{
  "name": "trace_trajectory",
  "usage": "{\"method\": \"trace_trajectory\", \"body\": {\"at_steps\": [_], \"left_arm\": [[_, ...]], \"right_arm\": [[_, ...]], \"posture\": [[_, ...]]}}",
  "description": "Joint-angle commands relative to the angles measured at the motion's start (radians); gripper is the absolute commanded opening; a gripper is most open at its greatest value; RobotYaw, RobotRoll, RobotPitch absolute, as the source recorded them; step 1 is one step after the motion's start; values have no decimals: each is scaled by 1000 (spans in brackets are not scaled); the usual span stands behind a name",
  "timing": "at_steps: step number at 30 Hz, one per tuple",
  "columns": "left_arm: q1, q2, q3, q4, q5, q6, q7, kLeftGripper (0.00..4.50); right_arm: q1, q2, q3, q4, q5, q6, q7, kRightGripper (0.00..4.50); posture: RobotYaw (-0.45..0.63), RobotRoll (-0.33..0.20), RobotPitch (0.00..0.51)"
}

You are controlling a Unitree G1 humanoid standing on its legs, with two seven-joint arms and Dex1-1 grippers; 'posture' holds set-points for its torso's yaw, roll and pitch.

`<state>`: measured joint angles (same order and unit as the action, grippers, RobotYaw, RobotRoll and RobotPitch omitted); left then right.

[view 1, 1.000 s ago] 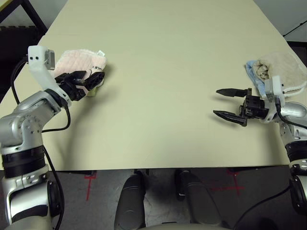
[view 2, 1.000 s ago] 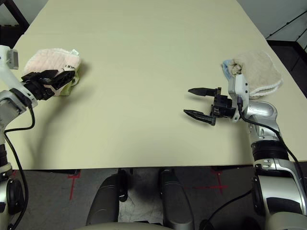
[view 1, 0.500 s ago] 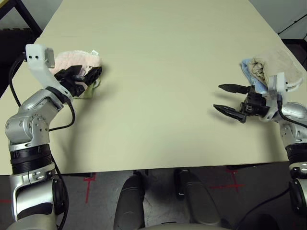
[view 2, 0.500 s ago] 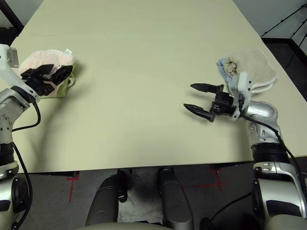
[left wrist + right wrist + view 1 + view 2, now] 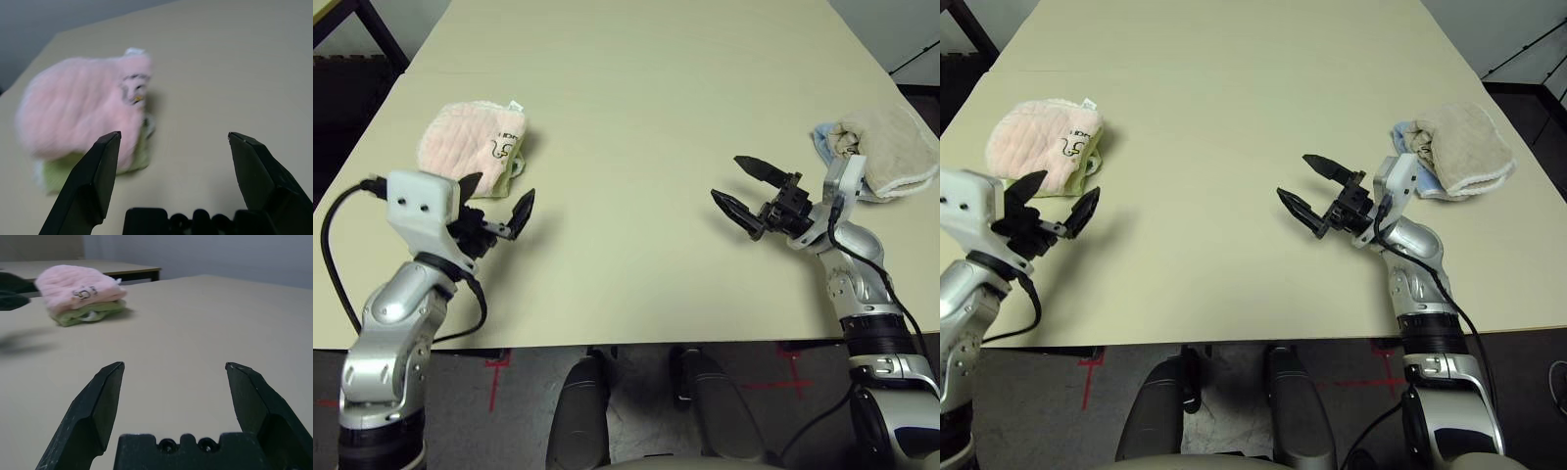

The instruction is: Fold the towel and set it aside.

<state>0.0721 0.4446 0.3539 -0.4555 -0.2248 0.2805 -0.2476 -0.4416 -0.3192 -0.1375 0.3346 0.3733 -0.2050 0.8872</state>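
Both arms have shifted since the earlier frames. Back then the left gripper was right at the towel, its fingers against the near edge; now it hangs clear of the cloth, nearer the robot, with its jaws spread wide and nothing between them. The right gripper has swung from pointing across the table to pointing toward ten o'clock, also spread and empty.

Going left to right: the towel lies at about ten o'clock on the table, far left, folded into a rounded pink pad. It rests on top of a green cloth, whose edge peeps out beneath the near side. A dark embroidered mark and a small white tag sit on the pad's right-hand end. The middle of the table is bare. At about two o'clock, well apart from everything else, sits a beige-and-blue bundle, just beyond the right arm.

By the look of it, the towel is already folded and put aside, so little seems left to do.

As for handling: terry cloth of this kind should be light, soft and limp, not fragile, and grippy rather than slippery. A loose pinch would likely let the layers slide and the fold open. If it needs moving again, the safest hold is probably across the thick folded edge, catching all layers at once, well clear of the green cloth below.
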Motion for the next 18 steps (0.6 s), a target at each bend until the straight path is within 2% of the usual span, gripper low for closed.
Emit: {"method": "trace_trajectory", "body": {"at_steps": [1,6,13,18], "left_arm": [[42,-39,30,47,69,-66,69,4436],[34,-86,47,82,76,-79,117,4436],[14,-81,47,92,68,-82,116,4436],[-54,-64,36,124,33,-73,81,4436]], "right_arm": [[11,7,-52,59,-30,-34,-122,4500],[-1,11,-84,118,-49,-62,-239,4500],[66,-14,-125,85,-36,-51,-308,4500],[118,-19,-144,55,-38,-59,-348,4500]], "posture": [[-59,0,171],[-62,0,170],[-81,0,179],[-104,0,184]]}}
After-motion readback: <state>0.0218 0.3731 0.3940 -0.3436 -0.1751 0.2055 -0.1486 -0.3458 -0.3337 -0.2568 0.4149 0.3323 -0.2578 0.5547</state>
